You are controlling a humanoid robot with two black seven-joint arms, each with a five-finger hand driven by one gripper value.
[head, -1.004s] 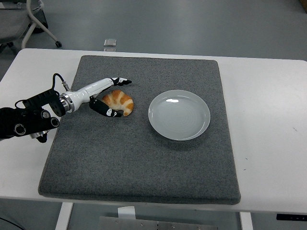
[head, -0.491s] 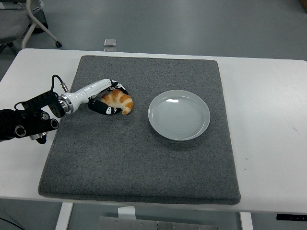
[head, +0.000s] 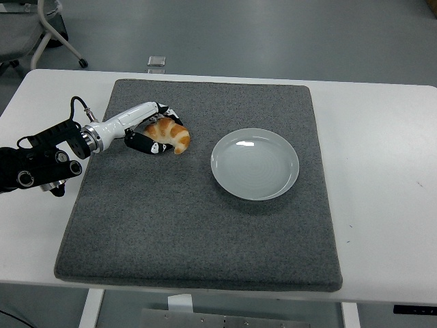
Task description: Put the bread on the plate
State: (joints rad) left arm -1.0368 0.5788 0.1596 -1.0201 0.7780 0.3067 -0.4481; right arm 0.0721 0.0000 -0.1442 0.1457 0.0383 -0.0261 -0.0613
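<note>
left hand [head: 151, 133] curled around bread [head: 169, 134], fingers over top, thumb beneath. bread just above grey mat [head: 198, 225], well left of plate [head: 255, 163]. likely light, soft, crushable; grip gently across thick middle, not tapered ends.

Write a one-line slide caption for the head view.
The left robot hand grips a croissant just above the grey mat, left of an empty white plate.

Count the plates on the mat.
1. The plate sits empty on the right half of the gray mat, apart from the bread in the left hand.
</note>
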